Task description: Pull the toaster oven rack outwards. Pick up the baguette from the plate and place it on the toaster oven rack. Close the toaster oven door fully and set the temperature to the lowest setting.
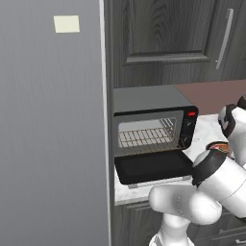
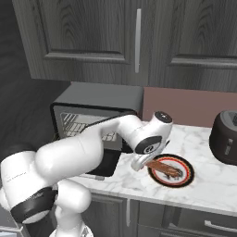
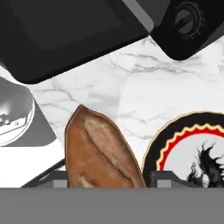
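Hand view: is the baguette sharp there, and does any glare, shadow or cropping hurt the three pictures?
Hand view: the baguette is crisp, grain visible, its lower end cut off at the frame bottom. Right base view: even flat light, a soft shadow under the plate, no glare. Left base view: the toaster oven is clear, the rack bars slightly jagged; the arm blocks the lower right.

The toaster oven (image 1: 153, 126) is black with a grey top and a small red light at its two o'clock corner. Its rack (image 1: 145, 137) is pale silver. The baguette (image 3: 101, 154) is orange-brown, paler along its slash. The plate (image 2: 171, 170) has a black rim, red zigzag, white ring and dark centre figure. The counter (image 2: 203, 180) is white marble, grey-veined.
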